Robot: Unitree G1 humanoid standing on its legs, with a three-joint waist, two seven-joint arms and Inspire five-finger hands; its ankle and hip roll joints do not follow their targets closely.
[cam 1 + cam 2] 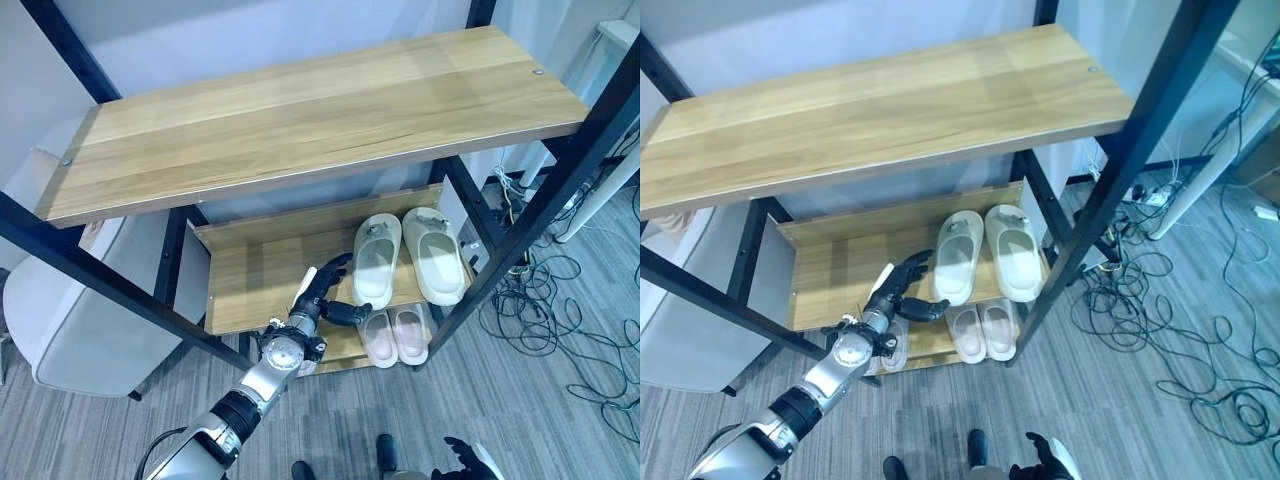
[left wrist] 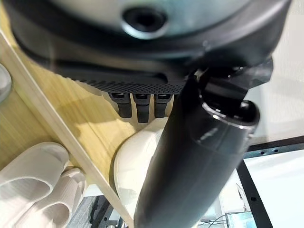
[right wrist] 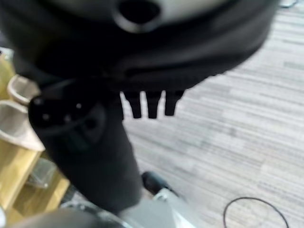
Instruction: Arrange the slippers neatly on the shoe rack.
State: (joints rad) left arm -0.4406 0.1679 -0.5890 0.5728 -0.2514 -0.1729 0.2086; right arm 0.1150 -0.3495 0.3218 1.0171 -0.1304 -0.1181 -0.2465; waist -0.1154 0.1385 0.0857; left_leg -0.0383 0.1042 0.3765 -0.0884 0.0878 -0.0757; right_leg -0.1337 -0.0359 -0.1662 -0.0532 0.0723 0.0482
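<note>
A pair of large cream slippers [image 1: 377,258] lies side by side at the right end of the rack's middle shelf [image 1: 255,285], toes toward the back. Below it, a smaller pale pink pair [image 1: 395,335] rests on the bottom shelf. My left hand [image 1: 322,290] hovers at the middle shelf's front edge, open and holding nothing, its thumb pointing at the nearer cream slipper [image 2: 130,166]. Another pale slipper [image 1: 895,348] shows partly under that wrist on the bottom shelf. My right hand [image 1: 465,458] hangs low over the carpet, fingers [image 3: 152,105] straight.
The wide wooden top shelf [image 1: 300,120] overhangs the lower shelves. Black frame posts [image 1: 540,210] slant down at the right and front left. A tangle of cables [image 1: 560,300] lies on the carpet right of the rack. A pale grey chair [image 1: 70,320] stands at the left.
</note>
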